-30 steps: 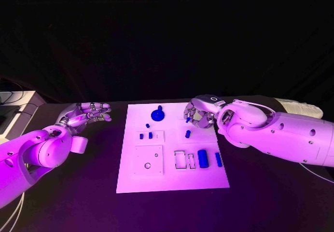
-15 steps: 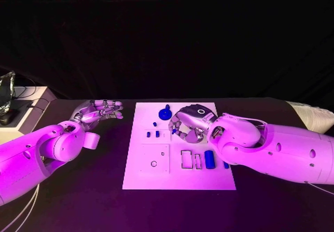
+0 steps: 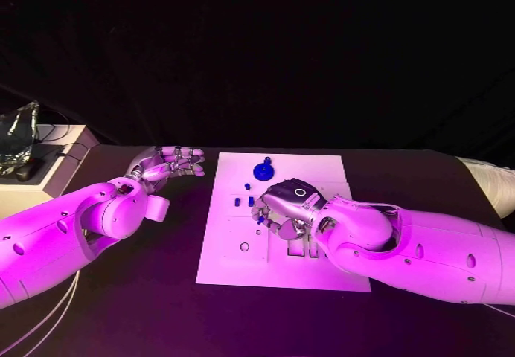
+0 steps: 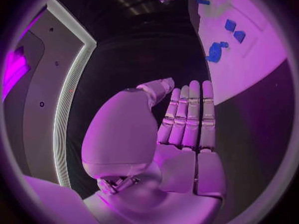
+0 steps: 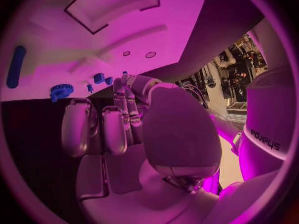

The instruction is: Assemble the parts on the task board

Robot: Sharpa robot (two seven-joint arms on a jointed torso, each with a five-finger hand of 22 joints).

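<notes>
Two small parts lie just beside the right hand.

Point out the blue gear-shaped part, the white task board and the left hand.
blue gear-shaped part (image 3: 263, 172): head view, on its round face.
white task board (image 3: 231, 264): head view, bare near corner.
left hand (image 3: 170, 163): head view, mid-hand.

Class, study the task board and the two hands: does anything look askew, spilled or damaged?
Nothing stands out. The task board lies flat and square on the table, blue parts rest on it, the left hand is beside it, and the right hand is over it.
</notes>
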